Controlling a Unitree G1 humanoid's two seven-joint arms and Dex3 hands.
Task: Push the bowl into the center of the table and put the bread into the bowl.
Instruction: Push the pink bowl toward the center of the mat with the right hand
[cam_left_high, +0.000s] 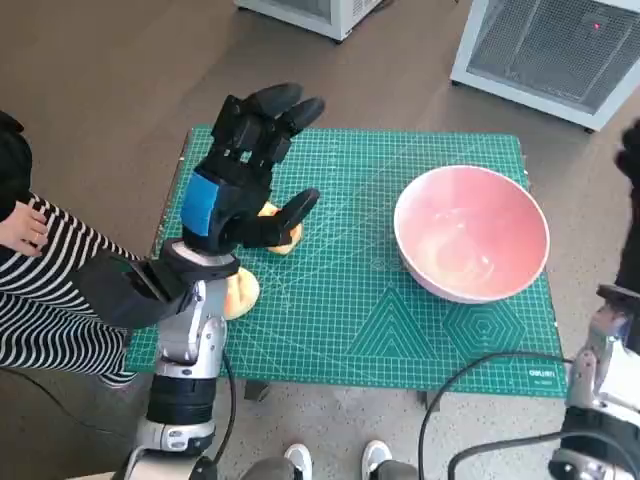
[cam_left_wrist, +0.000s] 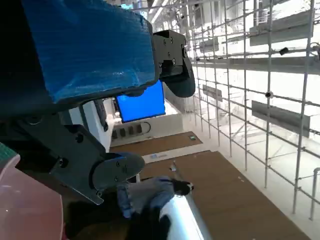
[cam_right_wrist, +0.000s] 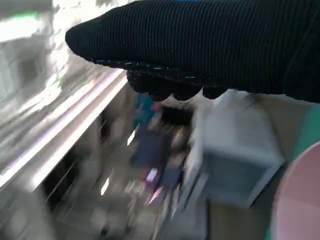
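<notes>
Two hands raised, we note: left hand (cam_left_high: 243, 175) spread, empty, above bread (cam_left_high: 283, 236) mid-left; right hand (cam_left_high: 630, 160) at right edge, grasp indeterminable; bowl (cam_left_high: 471, 233) right of centre, unpushed.

the only lettering is small white print on the green cutting mat (cam_left_high: 400, 330), at the corner nearest the right forearm; too small to read.

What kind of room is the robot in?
Probably a lab or workshop: a green cutting mat covers the small table, white machine cabinets stand on the floor, and the left wrist view shows metal racking.
</notes>
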